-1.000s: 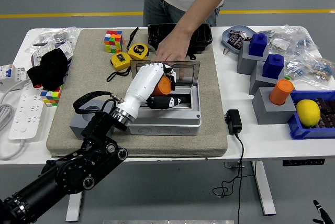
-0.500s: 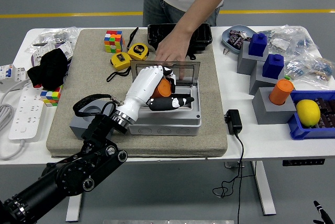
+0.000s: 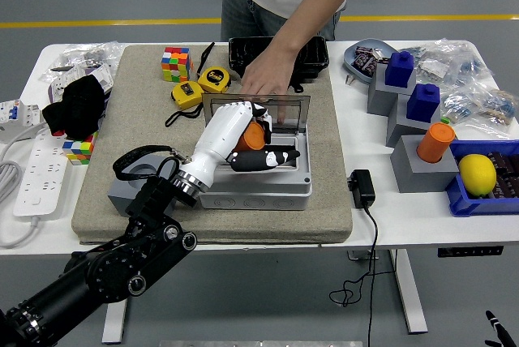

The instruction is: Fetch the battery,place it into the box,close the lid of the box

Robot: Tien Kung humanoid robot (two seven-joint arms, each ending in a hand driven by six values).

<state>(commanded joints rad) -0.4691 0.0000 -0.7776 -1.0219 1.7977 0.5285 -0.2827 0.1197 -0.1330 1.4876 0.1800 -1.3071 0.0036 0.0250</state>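
My left hand (image 3: pixel 243 132): curled round the orange battery (image 3: pixel 255 135).
Box (image 3: pixel 268 189): directly beneath, frame centre.
Lid (image 3: pixel 258 112): upright behind, steadied by person's hand (image 3: pixel 266 78).

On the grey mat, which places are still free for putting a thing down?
Free: the mat strip right of the box, and its near edge below it. Crowded: the far left corner with the cube and tape measures.
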